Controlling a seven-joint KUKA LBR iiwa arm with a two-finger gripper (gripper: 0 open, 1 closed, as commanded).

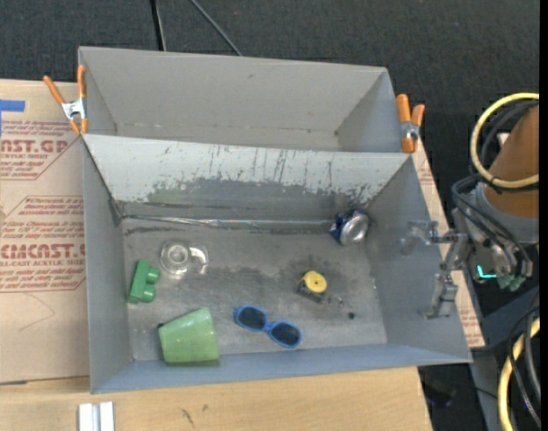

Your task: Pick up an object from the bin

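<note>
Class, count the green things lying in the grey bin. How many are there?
2. A small green plastic block lies at the left; a pale green plastic cup lies tipped over at the front left. None looks hidden.

Soft, even light falls on the bin (238, 97), seemingly from overhead, though no lamp can be made out. Its upper back wall is plain grey; the sloping wall below is the brightest, streaked darker, and the bottom dims toward its middle. Shadows are faint and short: a thin dark edge lies under the green cup (189, 337) and beside the blue sunglasses (267, 326). The small can (350, 228) gives off a white glint, and the clear plastic cup (178, 257) catches pale highlights. The dark floor (346, 16) beyond the bin lies in gloom
</note>
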